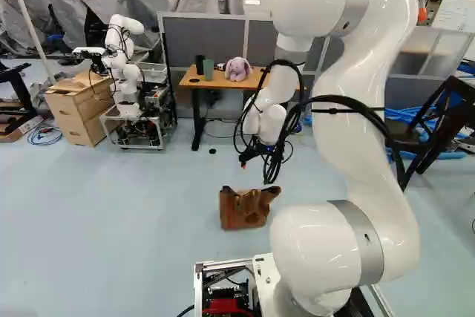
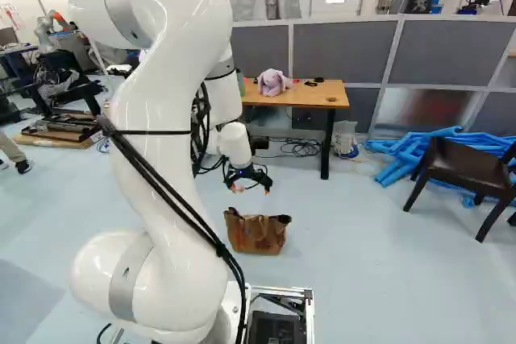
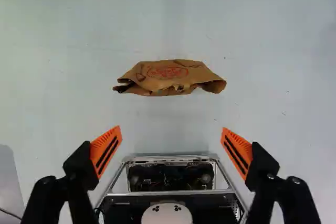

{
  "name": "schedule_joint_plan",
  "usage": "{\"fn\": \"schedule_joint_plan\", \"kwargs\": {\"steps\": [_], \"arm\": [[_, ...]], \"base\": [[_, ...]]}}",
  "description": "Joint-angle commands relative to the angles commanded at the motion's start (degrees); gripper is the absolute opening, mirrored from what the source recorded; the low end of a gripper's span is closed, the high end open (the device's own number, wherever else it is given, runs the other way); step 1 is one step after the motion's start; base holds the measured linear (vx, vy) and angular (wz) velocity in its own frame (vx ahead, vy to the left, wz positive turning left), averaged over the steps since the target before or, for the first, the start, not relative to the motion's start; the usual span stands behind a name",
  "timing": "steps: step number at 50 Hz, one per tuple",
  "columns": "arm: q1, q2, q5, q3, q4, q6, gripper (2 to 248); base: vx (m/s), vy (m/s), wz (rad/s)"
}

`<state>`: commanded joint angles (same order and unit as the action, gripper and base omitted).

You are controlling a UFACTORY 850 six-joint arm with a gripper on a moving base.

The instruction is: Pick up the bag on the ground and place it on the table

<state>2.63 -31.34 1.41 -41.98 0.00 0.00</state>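
One pale floor (image 2: 363, 279) spreads around a white arm (image 2: 169, 62). Past it stands a table (image 2: 310, 96), a dark chair (image 2: 463, 167) to the table's right. Nearer, the brown bag (image 2: 256, 235) sits on the floor, and higher up hangs the gripper (image 2: 251, 188), its fingers spread wide.

We're on the brown bag (image 3: 202, 72) now, and there's a red oval print (image 3: 167, 72) on it, its lettering too small and blurred for us to make out. We can read no words, numbers or signs in any view.
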Motion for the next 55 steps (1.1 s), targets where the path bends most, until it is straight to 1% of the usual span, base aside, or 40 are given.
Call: {"fn": "schedule_joint_plan", "kwargs": {"steps": [41, 55], "arm": [[0.21, -10.48, 0.00, -6.10, 0.00, 0.00, 247], [0.16, -14.31, 0.00, -9.13, 0.00, 0.00, 247]], "base": [[0.000, 0.000, 0.000], [0.000, 0.000, 0.000]]}}
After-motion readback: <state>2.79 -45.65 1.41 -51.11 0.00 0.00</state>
